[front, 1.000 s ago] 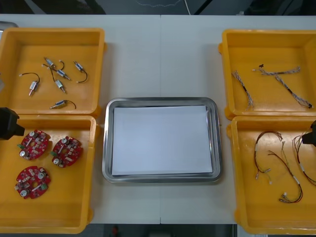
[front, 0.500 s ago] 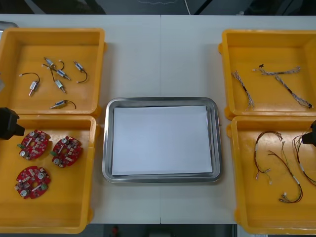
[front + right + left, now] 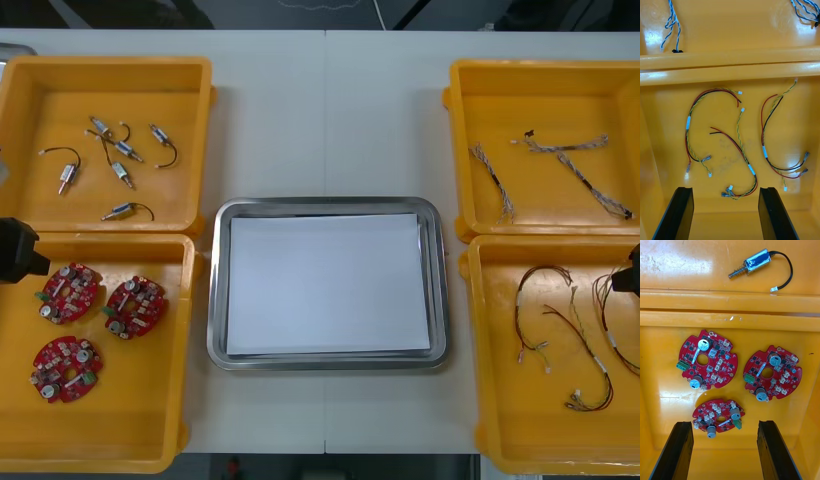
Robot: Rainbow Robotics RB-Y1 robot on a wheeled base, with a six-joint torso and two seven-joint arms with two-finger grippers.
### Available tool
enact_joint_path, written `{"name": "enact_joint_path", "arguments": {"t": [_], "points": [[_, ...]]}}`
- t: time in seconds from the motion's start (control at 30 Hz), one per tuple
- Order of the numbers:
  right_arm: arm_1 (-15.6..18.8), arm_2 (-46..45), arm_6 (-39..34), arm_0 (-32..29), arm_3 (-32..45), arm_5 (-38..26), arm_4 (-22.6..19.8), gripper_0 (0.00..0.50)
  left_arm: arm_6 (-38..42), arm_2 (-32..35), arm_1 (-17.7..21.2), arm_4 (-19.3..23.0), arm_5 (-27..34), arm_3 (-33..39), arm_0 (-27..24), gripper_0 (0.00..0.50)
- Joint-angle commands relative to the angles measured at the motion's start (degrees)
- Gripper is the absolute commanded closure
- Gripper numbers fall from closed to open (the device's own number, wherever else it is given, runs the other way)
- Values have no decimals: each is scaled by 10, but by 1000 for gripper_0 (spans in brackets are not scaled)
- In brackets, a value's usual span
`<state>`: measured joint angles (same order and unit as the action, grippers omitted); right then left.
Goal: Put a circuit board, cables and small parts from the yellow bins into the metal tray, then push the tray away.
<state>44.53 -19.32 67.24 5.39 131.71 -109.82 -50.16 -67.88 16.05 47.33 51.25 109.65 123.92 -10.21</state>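
Hovering, fingers apart, left gripper (image 3: 724, 424) clears round red circuit boards (image 3: 708, 360) at 8 o'clock from the metal tray (image 3: 326, 205); right gripper (image 3: 727, 189), likewise spread, clears red and yellow cables (image 3: 735, 139) at 4 o'clock. Yellow bins (image 3: 100, 462) wall both in. Nothing has moved.

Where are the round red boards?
In the front view, three red circuit boards lie in the near yellow bin on the robot's left, beside the metal tray, near the open left gripper.
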Motion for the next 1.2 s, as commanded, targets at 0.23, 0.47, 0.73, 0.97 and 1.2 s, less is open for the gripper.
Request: {"name": "enact_joint_path", "arguments": {"t": [0.23, 0.47, 0.73, 0.97, 1.2], "points": [[11, -21, 8, -7, 17, -2, -6, 0, -44, 3, 6, 5, 3, 6, 27, 0], [12, -21, 12, -29, 17, -2, -14, 0, -48, 8, 0, 10, 3, 7, 27, 0], [13, -27, 29, -67, 16, -2, -6, 0, -68, 8, 8, 14, -29, 5, 48, 0], [22, -27, 53, -124, 17, 54, 7, 0, -88, 8, 29, 24, -98, 4, 88, 0], [30, -23, 120, -168, 10, 133, 26, 0, -126, 7, 44, 32, -160, -16, 122, 0]]}}
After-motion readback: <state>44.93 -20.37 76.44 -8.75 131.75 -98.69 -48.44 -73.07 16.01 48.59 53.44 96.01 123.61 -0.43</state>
